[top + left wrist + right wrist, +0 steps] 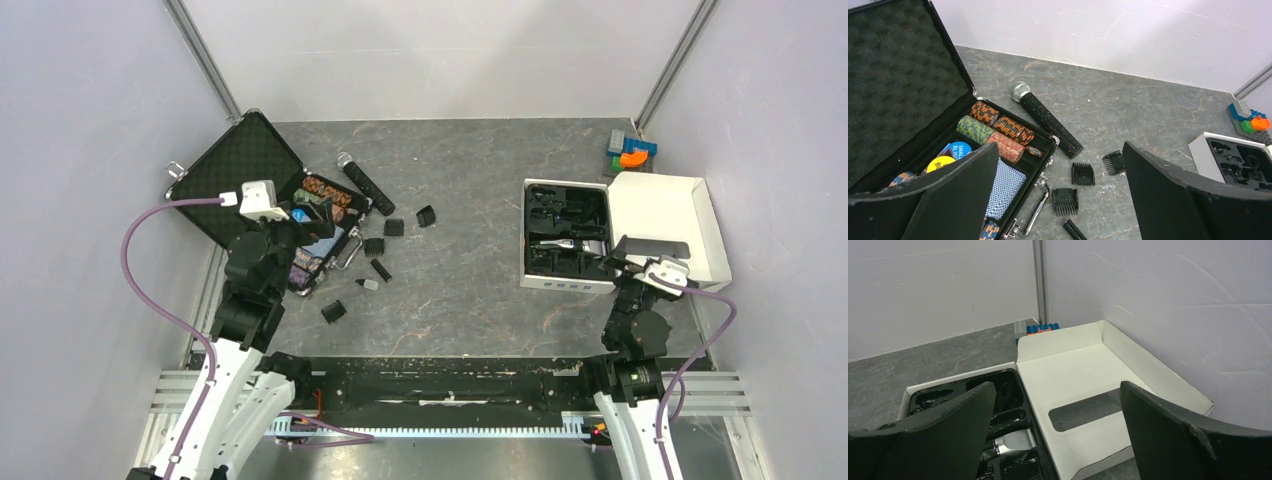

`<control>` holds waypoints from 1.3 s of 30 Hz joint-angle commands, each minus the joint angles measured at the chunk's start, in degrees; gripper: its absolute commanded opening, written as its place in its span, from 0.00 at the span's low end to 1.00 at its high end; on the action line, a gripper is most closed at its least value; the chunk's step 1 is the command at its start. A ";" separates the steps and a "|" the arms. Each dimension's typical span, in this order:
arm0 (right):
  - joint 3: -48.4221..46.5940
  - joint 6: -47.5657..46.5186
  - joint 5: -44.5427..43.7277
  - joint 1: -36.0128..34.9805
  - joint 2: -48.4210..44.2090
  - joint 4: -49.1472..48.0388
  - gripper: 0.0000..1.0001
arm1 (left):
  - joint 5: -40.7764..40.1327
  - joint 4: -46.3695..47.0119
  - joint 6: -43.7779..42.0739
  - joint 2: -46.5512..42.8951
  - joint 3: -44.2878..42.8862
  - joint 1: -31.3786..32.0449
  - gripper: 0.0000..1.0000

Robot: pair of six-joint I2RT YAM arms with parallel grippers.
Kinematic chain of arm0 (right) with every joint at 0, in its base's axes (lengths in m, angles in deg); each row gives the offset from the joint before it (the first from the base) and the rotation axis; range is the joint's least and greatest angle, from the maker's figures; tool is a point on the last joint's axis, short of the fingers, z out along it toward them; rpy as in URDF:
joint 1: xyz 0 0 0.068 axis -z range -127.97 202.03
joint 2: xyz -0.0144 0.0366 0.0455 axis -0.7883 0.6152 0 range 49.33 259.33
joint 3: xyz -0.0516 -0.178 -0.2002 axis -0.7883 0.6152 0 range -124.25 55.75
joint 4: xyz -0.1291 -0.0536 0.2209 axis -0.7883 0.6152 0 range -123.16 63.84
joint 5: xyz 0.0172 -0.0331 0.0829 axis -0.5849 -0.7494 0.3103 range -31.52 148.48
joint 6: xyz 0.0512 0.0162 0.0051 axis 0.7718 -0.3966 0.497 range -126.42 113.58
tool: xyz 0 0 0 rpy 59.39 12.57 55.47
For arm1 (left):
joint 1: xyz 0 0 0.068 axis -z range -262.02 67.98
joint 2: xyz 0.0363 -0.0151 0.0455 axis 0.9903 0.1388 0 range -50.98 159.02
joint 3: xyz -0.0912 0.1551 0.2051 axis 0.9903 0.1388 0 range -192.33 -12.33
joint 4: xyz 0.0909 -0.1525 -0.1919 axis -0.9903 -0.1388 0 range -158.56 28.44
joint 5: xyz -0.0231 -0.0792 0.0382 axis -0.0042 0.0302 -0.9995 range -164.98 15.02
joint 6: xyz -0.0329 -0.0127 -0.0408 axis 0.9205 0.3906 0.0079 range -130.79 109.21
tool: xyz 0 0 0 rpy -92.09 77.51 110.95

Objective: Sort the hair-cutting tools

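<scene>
Top external shows the comb attachments [394, 227] scattered on the table [480, 200] beside the open case [232, 168], the clipper [573, 244] lying in the white box [660, 210]. Left gripper [1059, 150] and right gripper [1056, 387] both gape, empty.

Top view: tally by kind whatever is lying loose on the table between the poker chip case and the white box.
Small black clipper pieces: 6, one with a pale tip
Microphone: 1
Total: 7
</scene>
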 commanded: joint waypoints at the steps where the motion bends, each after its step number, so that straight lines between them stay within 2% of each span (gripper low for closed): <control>1: -1.52 2.59 0.62 -0.36 2.00 -0.49 0.98 | -1.97 0.40 3.05 -0.67 -0.85 -0.04 1.00; 8: -9.85 10.57 7.09 -0.30 16.72 5.49 0.98 | -2.02 -3.01 3.24 -2.35 -1.55 0.05 1.00; 14: -23.06 16.62 12.05 -0.34 40.95 17.86 0.98 | -4.97 -5.97 3.60 -3.90 -2.31 0.05 1.00; 19: -39.04 23.62 15.15 -0.33 61.39 28.94 0.98 | -4.13 -9.11 5.27 -5.14 -2.01 0.05 1.00; 25: -40.41 19.83 26.87 -0.39 72.94 21.90 0.98 | -3.61 -9.82 5.26 -6.30 -1.45 0.13 1.00; 29: -45.03 19.63 32.91 -0.89 81.24 19.70 0.98 | -3.15 -9.31 5.45 -6.33 -1.02 0.13 1.00; 39: -52.82 15.39 38.32 -6.48 93.40 19.35 0.98 | -1.46 -7.72 5.49 -5.91 -0.46 0.13 1.00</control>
